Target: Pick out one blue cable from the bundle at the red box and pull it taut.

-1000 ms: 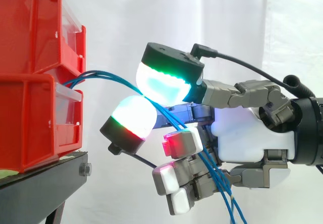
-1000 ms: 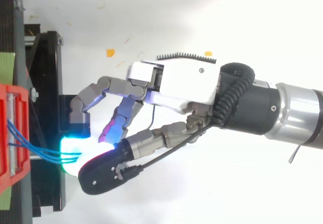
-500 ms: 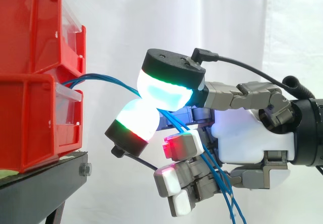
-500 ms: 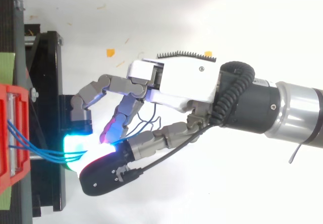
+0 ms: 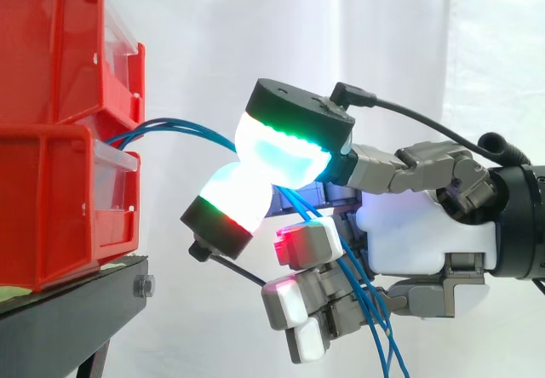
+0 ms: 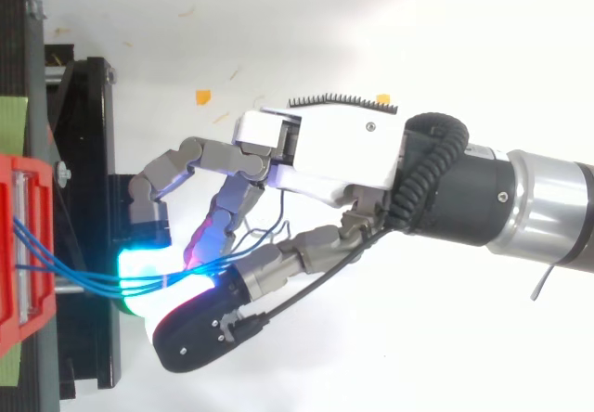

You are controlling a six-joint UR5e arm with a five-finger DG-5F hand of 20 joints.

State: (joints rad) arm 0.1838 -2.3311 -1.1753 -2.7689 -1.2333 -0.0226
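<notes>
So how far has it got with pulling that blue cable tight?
Reaching is done: the robot hand is at the blue cables by the red box. In hand: its glowing fingertips pinch them, seemingly several strands rather than one. Left: the strands arc loosely between box and pinch, so singling one out and pulling it taut are not yet done.

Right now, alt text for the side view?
The hand pinches blue cables between its fingers' glowing pads, beside stacked red bins on a black stand. The cables arc from the bins to the pinch, then hang down past the palm.
</notes>
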